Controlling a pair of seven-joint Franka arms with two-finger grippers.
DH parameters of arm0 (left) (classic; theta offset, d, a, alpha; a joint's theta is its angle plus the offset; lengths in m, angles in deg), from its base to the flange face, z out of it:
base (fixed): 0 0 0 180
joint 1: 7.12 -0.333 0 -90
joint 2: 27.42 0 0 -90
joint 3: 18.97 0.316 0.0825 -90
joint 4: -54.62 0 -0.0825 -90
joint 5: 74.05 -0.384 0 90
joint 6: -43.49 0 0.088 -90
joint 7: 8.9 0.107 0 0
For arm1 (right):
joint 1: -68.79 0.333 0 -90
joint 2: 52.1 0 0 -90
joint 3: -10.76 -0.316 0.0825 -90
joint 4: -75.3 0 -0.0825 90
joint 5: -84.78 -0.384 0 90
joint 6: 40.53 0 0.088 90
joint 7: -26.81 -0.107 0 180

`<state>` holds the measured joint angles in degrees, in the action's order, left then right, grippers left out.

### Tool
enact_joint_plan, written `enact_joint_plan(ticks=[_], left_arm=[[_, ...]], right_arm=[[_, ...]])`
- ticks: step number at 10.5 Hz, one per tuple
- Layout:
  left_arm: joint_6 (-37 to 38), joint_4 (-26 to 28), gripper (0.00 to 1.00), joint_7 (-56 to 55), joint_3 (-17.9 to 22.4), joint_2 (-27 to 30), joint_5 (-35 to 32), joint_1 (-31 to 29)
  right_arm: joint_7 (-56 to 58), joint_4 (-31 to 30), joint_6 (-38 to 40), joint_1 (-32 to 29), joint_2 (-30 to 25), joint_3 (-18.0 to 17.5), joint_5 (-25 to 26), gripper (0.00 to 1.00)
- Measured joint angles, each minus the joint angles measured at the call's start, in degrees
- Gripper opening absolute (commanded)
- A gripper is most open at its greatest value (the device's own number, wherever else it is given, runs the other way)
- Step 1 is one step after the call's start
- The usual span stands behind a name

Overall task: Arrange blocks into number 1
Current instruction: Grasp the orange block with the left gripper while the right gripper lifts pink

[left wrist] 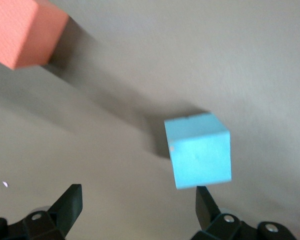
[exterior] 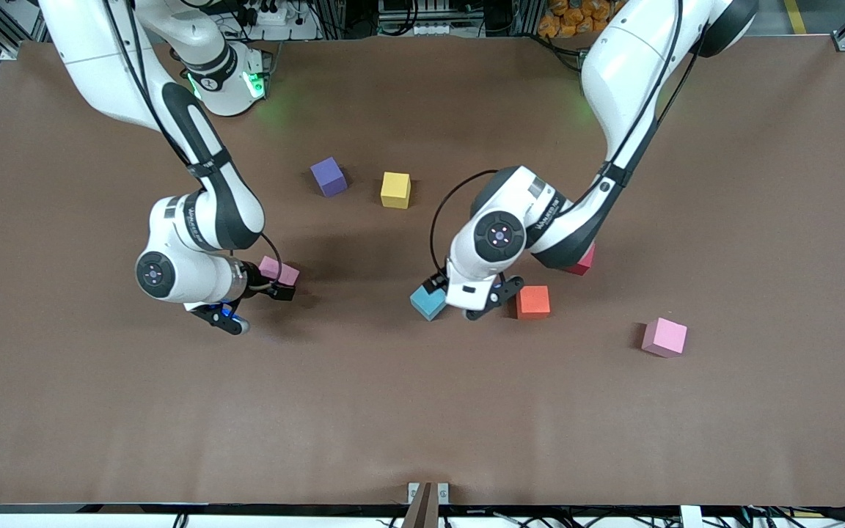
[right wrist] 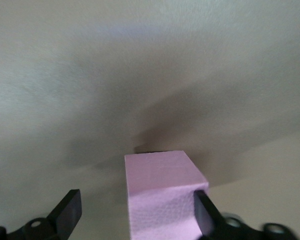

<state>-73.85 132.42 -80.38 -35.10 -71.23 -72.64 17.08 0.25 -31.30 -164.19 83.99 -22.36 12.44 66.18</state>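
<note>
**Reaching for two blocks at once**

Looking down from the front camera, I see both arms bent low over the brown table (exterior: 760, 411). The left gripper (exterior: 466, 297) sits between the blue block (exterior: 427, 301) and the orange block (exterior: 533, 301), with the red block (exterior: 584, 260) half hidden under its forearm. The right gripper (exterior: 257, 304) is down by a pink block (exterior: 278, 270) toward the right arm's end of the table. A purple block (exterior: 328, 177) and a yellow block (exterior: 395, 190) sit side by side nearer the robot bases, and a second pink block (exterior: 664, 337) lies alone toward the left arm's end.

From the left wrist, the left gripper (left wrist: 137, 205) has its jaws spread wide; the blue block (left wrist: 200, 150) rests on the table just ahead of one finger, not gripped, and the orange block (left wrist: 22, 30) sits well apart.

From the right wrist, the right gripper (right wrist: 137, 210) is spread too, the pink block (right wrist: 162, 195) standing between its fingers (right wrist: 67, 212), close against one and apart from the other.
</note>
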Motion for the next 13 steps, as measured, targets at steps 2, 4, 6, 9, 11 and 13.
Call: enact_joint_plan(ticks=[2, 4, 6, 9, 11, 13], left_arm=[[4.28, 0.13, 1.00, -0.02, 0.19, -0.02, 0.00, -4.55], [8.26, 0.91, 1.00, -0.04, 0.03, -0.03, 0.10, -9.66], [8.60, 2.66, 1.00, -1.00, -0.09, -0.03, 0.54, -12.29], [8.15, 2.89, 1.00, 0.09, -0.41, 0.69, -3.02, -12.87], [8.08, 2.94, 1.00, 9.68, -0.73, 0.93, -5.40, -12.36], [8.04, 3.65, 1.00, 21.67, -0.67, 0.86, -5.57, -12.42]], right_arm=[[1.49, -0.55, 1.38, -0.59, -1.75, 0.04, 0.00, 1.00], [2.34, -1.70, 1.21, -0.60, -2.10, 0.06, 0.02, 1.00], [2.44, -2.50, 0.52, -0.25, -2.08, -0.06, 0.04, 1.00], [2.44, -3.41, -0.83, -0.15, -1.46, -0.16, 0.06, 1.00], [2.50, -5.48, -4.57, 0.05, -0.43, -0.31, 0.06, 0.95], [2.50, -5.87, -5.38, 0.33, 0.03, -0.37, 0.06, 0.42]])
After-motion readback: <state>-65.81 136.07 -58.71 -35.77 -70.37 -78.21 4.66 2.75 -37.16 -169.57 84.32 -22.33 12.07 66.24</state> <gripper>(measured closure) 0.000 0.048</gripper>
